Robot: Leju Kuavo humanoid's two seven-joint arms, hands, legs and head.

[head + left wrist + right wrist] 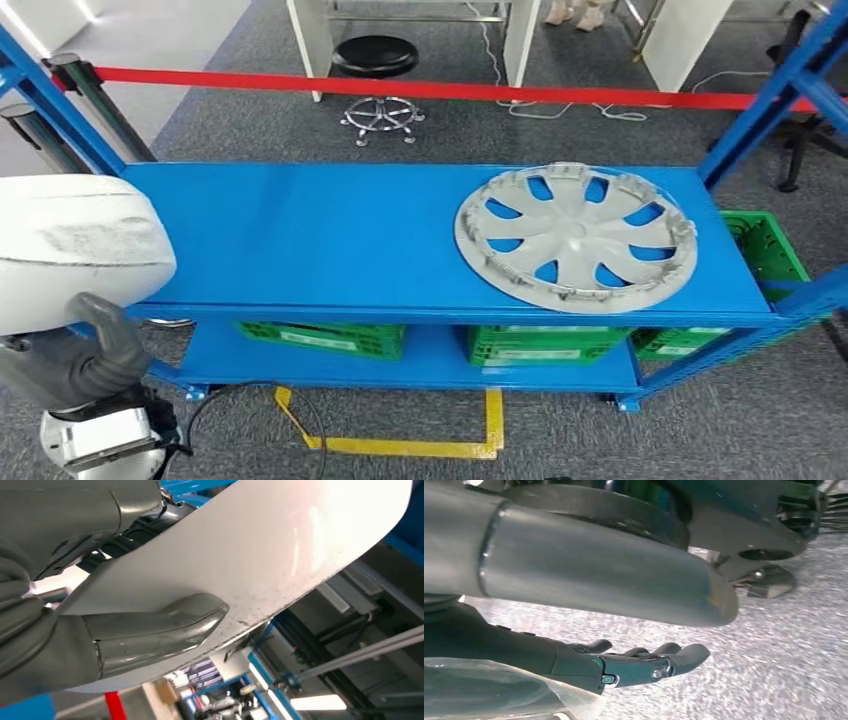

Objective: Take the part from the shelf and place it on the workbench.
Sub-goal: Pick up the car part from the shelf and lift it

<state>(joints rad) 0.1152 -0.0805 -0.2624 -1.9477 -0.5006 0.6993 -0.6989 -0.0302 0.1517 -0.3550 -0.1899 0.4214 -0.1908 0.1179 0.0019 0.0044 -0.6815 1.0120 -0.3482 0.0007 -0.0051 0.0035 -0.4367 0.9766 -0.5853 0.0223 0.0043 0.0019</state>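
Observation:
A white curved part [70, 250] with scuff marks is at the left of the head view, in front of the blue shelf's [330, 240] left end. My left hand [80, 355] grips it from below. In the left wrist view the thumb [155, 630] presses on the white part's [260, 545] smooth face near its edge, and the darker fingers sit behind it. My right hand [624, 665] hangs over grey carpet with its fingers apart and nothing in them.
A silver wheel cover [575, 237] lies on the shelf's top board at the right. Green crates [325, 338] sit on the lower board. Beyond the shelf are a red barrier tape [400, 88] and a black stool [375, 60]. Yellow tape [400, 445] marks the floor.

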